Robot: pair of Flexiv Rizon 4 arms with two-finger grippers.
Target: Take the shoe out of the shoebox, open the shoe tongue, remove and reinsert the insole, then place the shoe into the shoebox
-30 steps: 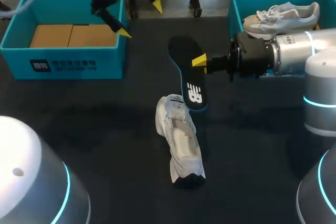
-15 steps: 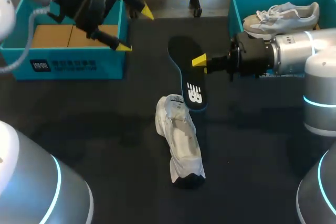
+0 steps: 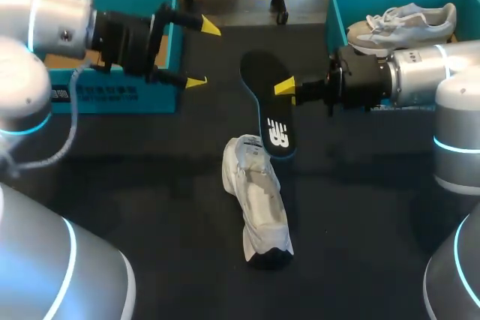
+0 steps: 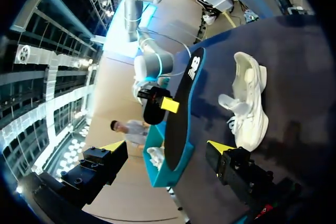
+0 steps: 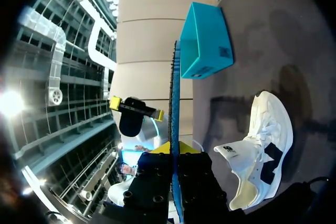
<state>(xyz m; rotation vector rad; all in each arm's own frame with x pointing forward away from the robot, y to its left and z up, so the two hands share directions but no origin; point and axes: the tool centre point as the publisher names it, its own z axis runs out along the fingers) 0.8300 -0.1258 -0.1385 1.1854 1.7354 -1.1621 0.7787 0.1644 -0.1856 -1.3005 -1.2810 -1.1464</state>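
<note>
A white shoe [image 3: 259,201] lies on the dark table, its opening facing up; the same shoe [image 4: 247,103] [image 5: 262,145] shows in both wrist views. My right gripper [image 3: 285,86] is shut on a black insole [image 3: 268,106] with a blue edge, held flat above the shoe's toe end. In the right wrist view the insole [image 5: 173,93] runs edge-on out of that gripper [image 5: 173,153]. My left gripper [image 3: 202,54] hangs open, left of the insole and beside the left teal box. From the left wrist, the insole [image 4: 181,114] is ahead of that gripper [image 4: 167,148], apart from both fingers.
A teal box [image 3: 112,95] with a cardboard insert stands at the back left, also visible as the teal box [image 5: 205,40] beyond the insole. A second teal box [image 3: 337,5] at the back right holds another pale shoe [image 3: 401,24], just behind my right arm.
My left arm has swung down, turning its open gripper toward the insole. The right arm, the insole and the shoe have not moved.
</note>
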